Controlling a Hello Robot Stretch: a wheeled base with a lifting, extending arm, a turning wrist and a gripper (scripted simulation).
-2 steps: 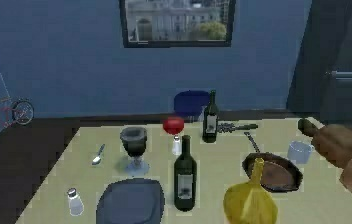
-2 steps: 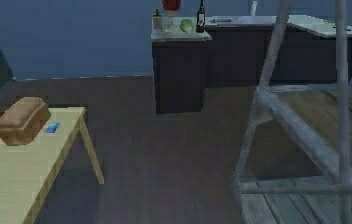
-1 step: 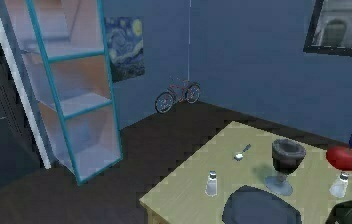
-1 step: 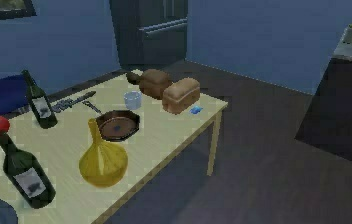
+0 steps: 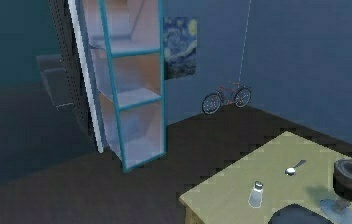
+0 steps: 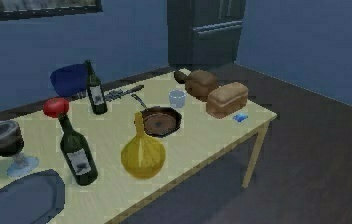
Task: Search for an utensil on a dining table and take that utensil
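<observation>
Arm side view, near edge of the table (image 6: pixel 209 140): grey plate (image 6: pixel 24 200), wine glass (image 6: pixel 6 140) just behind it, green bottle (image 6: pixel 76 150) with a round red item behind its neck, yellow flask (image 6: pixel 142 155). Mid-table: pan (image 6: pixel 161 122); at the right end, in front of a loaf: small blue item (image 6: pixel 240 118). Far side: second bottle (image 6: pixel 96 88), blue bowl (image 6: pixel 69 78), cup (image 6: pixel 177 98), two loaves (image 6: pixel 219 95). Between second bottle and pan lies a slim piece (image 6: pixel 124 93), dark and silver, probably a utensil; kind not resolvable. Dark cabinet (image 6: pixel 204 35) at the wall beyond.

Forward view, table corner at lower right: shaker (image 5: pixel 255 195); beyond it a pale spoon (image 5: pixel 294 168) lying flat on bare tabletop, apart from the shaker. Farther off: shelf (image 5: pixel 134 90), bicycle (image 5: pixel 227 97), painting (image 5: pixel 180 47).

Status, as judged: search is essentially done. The table is found, the robot stands alongside it, and utensil candidates are located. Nothing is taken yet. Left to do: pick one target, line the arm up with it, reach, grasp, lift. The spoon is the clearest target, with open tabletop around it.

Gripper state: cannot tell.
</observation>
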